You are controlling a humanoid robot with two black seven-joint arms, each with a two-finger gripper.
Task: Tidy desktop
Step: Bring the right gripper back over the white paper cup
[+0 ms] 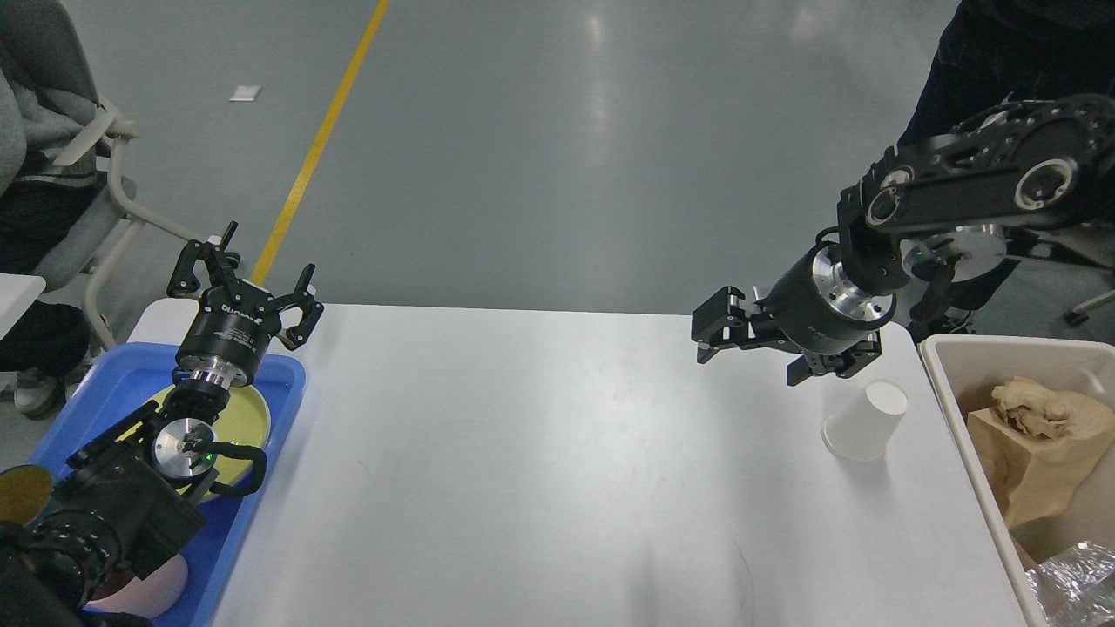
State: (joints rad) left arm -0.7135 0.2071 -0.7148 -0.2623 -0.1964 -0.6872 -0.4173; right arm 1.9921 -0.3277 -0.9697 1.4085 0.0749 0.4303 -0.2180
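The white desktop point(540, 470) fills the middle of the head view. A white paper cup point(862, 422) stands on it near the right edge, narrow end up. My right gripper point(762, 353) hangs open and empty well above the desktop, a little left of and beyond the cup, without touching it. My left gripper point(248, 261) is open and empty, raised over the far end of the blue tray point(261, 488) at the desktop's left edge.
A yellow plate point(248, 418) lies in the blue tray under my left arm. A beige bin point(949, 383) at the right edge holds crumpled brown paper point(1037, 435) and foil point(1076, 579). A seated person and chair point(104, 174) are at far left.
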